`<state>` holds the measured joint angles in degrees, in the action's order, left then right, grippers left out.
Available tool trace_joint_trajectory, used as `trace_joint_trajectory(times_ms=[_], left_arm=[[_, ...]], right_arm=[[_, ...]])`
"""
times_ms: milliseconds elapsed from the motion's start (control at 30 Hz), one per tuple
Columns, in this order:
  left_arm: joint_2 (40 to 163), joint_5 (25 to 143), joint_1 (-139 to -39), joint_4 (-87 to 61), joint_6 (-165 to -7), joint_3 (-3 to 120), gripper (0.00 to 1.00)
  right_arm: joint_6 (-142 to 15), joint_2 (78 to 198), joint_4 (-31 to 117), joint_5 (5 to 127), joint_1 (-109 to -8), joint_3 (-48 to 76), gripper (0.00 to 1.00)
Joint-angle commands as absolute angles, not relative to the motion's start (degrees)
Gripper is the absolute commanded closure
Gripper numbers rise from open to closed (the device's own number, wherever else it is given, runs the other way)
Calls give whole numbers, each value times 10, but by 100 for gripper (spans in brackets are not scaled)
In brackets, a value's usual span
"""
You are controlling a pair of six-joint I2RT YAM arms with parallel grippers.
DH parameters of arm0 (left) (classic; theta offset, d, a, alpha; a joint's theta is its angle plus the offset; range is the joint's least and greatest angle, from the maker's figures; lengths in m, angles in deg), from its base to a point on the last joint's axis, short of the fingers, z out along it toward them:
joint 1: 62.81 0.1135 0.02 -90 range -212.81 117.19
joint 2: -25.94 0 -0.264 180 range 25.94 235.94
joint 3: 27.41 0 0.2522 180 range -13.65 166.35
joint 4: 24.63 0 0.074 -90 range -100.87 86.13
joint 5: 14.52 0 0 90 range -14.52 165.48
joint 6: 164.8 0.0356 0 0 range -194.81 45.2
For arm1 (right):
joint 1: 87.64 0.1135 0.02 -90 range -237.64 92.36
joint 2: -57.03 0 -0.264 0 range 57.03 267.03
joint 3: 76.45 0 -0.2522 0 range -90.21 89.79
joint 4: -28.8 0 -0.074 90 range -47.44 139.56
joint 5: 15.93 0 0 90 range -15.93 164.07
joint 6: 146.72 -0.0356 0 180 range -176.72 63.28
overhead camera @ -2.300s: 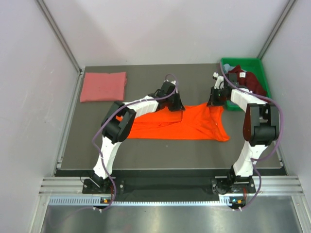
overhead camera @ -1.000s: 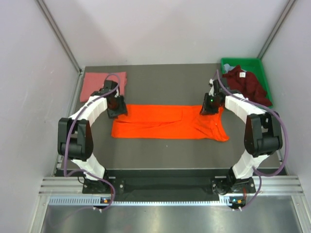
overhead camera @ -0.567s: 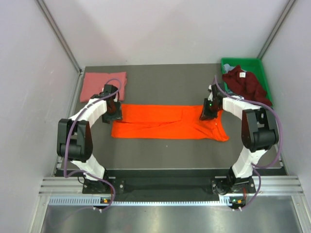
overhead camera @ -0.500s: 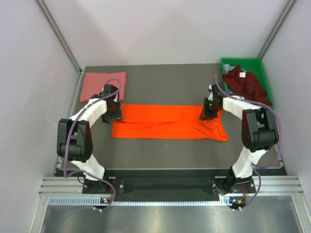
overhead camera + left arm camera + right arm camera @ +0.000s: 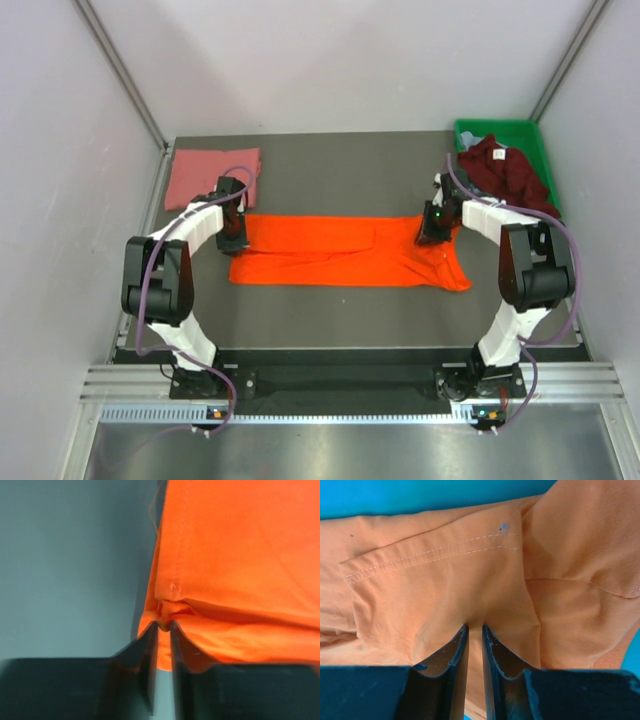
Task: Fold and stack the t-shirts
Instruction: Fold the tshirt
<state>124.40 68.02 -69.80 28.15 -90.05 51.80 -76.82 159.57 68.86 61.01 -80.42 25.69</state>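
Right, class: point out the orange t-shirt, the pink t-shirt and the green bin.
orange t-shirt (image 5: 330,255): top view, middle of the cloth.
pink t-shirt (image 5: 200,176): top view, centre of the folded cloth.
green bin (image 5: 515,130): top view, far wall.

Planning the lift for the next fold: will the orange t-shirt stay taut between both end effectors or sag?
Likely floppy: the orange t-shirt puckers where the left end effector pinches its edge, so the middle would probably sag. Probably light: thin cloth lying flat. It may slip, since the right end effector grips only a small fold.
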Motion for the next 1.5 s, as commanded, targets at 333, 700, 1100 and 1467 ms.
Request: trace_joint_trajectory(times_ms=[333, 700, 1100, 1467], left_arm=[[1279, 642, -680, 280, -970, 554, 100], [1298, 677, -662, 281, -992, 560, 100], [1302, 716, -662, 273, -988, 563, 100], [1315, 701, -662, 279, -992, 572, 100]], right_arm=[[-757, 1597, 690, 706, -825, 276, 91], [-750, 1593, 683, 732, -839, 291, 94], [-759, 1521, 722, 693, -814, 255, 86], [-790, 1506, 716, 763, -857, 364, 89]])
